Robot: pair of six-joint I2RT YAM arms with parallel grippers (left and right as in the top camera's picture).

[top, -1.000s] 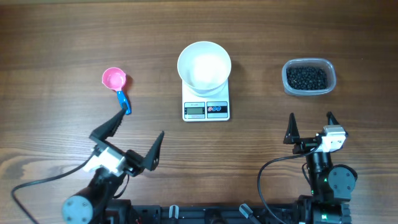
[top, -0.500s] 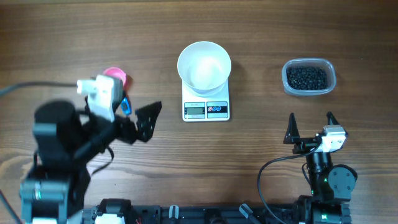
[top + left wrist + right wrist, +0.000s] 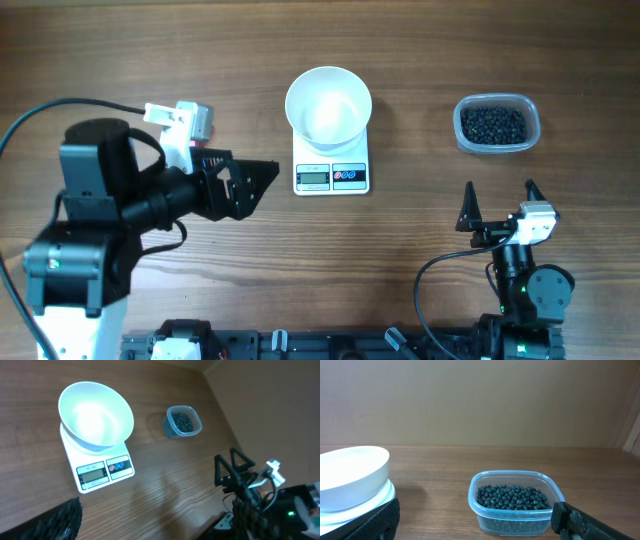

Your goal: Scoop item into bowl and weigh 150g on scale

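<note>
**Beans in the tub, bowl on the scale, both grippers wide**

The white bowl (image 3: 328,105) sits on top of the scale (image 3: 332,176), in the middle of the table (image 3: 100,50). The bowl covers the back part of the scale. The front part sticks out toward the robot and shows a little grey screen and three small buttons. In the left wrist view, the inside of the bowl looks plain white.

The beans (image 3: 492,125) are small, round and black. They lie in a heap in a clear tub (image 3: 534,110). The tub stands on the table to the right of the scale, well apart from it.

The left arm (image 3: 95,215) is lifted high over the left side of the table. The left gripper (image 3: 255,188) points sideways at the scale. From above, it looks just left of the scale, but it hangs up in the air and touches nothing. Its fingers are spread and hold nothing. Its own camera shows both dark fingers, down in the corners.

The right gripper (image 3: 500,205) is at the near right side of the table, closer to the robot than the tub. Its two black fingers stand wide apart with nothing between them. It faces the tub but does not touch it. Its camera shows the tub between the two fingertips and the bowl at the left edge.
</note>
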